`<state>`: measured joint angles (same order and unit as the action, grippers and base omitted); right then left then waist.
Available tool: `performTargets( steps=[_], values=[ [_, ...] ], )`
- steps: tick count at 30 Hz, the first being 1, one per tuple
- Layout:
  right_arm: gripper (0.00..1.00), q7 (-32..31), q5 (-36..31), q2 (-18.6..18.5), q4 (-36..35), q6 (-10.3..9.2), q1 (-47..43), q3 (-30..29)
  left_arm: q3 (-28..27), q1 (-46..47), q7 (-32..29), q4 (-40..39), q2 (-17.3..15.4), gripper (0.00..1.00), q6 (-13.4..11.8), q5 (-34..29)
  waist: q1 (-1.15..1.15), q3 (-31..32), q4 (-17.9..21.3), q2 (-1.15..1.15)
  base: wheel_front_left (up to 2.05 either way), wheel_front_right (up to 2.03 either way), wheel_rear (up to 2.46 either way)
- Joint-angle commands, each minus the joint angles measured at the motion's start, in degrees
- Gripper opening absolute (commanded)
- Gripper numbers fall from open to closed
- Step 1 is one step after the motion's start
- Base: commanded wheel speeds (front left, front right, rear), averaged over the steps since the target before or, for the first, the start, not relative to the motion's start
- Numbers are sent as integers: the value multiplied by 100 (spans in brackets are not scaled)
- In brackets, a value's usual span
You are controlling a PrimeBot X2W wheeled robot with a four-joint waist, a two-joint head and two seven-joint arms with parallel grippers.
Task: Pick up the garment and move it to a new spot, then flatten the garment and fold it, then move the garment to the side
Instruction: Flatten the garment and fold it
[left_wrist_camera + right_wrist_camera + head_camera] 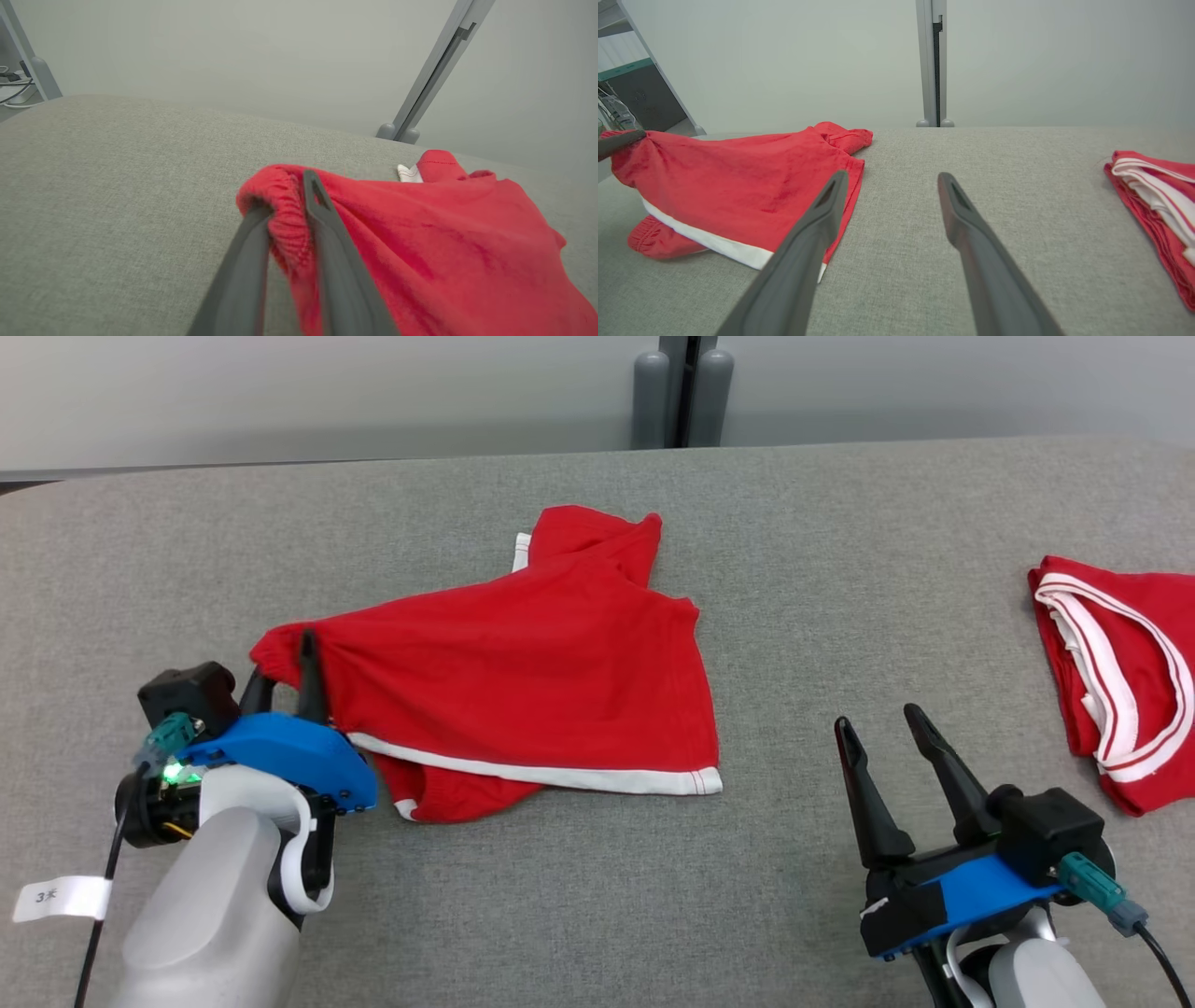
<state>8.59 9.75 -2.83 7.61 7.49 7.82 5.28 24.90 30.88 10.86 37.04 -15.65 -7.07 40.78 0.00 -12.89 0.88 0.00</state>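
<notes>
Garment: red shorts (523,672) with a white hem (560,775), lying left of the middle of the grey cloth-covered desk (560,915), well in from its edges.
Lie of the cloth: loosely spread, not flat. One leg is tucked under near the front, and the far end is crumpled.
Waistband corner (275,186): raised off the desk on the garment's left side.
Left gripper (286,200): its fingers stand on either side of that waistband corner with the elastic bunched between them. I cannot tell whether they clamp it or only flank it.
Right gripper (878,719): fingers spread wide and holding nothing, over bare desk near the front right, apart from the shorts.
Second garment (1120,681): a red piece with white trim, folded, at the right edge of the desk, close to the right gripper and well away from the left.
Done, as judged: the shorts look set down at a working spot, so the first move is probably made.
Left to do: flattening is barely begun. The fold and the move to the side are not yet done.
</notes>
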Motion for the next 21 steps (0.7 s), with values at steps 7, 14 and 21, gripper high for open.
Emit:
performTargets(
  steps=[7,14,21],
  values=[
    [100,-3,-30,-12,-40,1,-33,-172,-51,-35,114,430,242,100,268,246,0,79,93,0,0,0,0],
    [100,-98,-77,-11,-99,1,-203,-411,-30,-684,250,46,147,100,593,369,0,362,19,0,0,0,0],
    [100,-210,-110,-11,-171,1,-373,-536,-32,-1264,362,-594,-147,100,484,149,0,638,-113,0,0,0,0]
  ],
)
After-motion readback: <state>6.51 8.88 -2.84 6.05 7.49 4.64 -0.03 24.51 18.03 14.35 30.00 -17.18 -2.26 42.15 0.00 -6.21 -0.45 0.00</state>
